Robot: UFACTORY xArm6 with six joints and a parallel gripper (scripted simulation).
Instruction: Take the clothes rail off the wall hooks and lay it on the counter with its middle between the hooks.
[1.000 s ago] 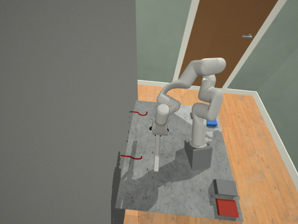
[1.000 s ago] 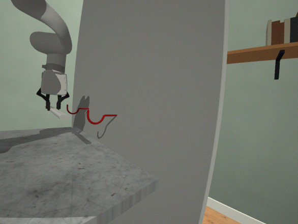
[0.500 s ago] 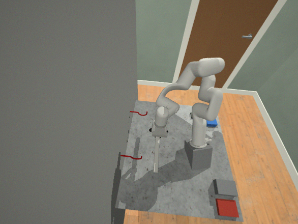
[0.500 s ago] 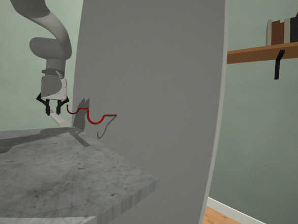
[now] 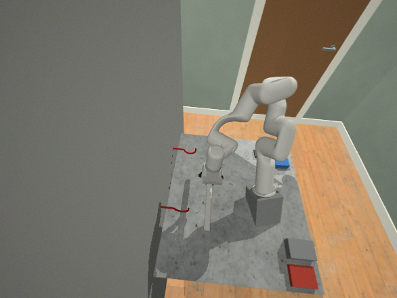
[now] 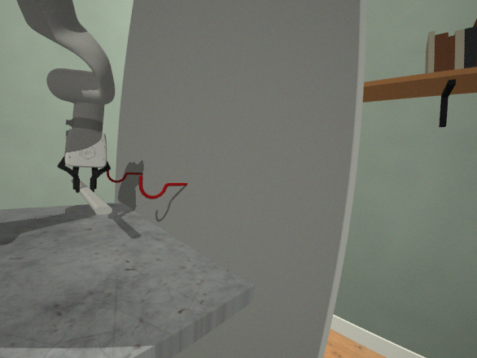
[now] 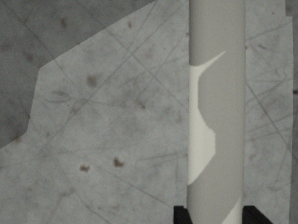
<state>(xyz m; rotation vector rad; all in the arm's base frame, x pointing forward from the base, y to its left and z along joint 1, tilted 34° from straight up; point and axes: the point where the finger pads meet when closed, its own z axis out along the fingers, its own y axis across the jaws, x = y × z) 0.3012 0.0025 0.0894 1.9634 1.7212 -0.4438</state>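
Observation:
The clothes rail [image 5: 208,208] is a pale rod, off the hooks, running roughly parallel to the wall a little out from it. My gripper [image 5: 212,181] is shut on it near its middle and holds it low over the marble counter [image 5: 234,217]. In the exterior view the gripper [image 6: 84,188] grips the rail [image 6: 95,201], whose near end is close to the counter. The wrist view shows the rail [image 7: 217,115] between the fingertips above the counter. Two red wall hooks [image 5: 185,150] [image 5: 175,208] stick out of the grey wall, both empty.
The arm's grey base block [image 5: 265,206] stands right of the rail. A blue box [image 5: 282,164] lies behind it. A grey box [image 5: 299,249] and a red tray [image 5: 302,276] sit at the counter's near right corner. The counter edge is near in the exterior view [image 6: 203,321].

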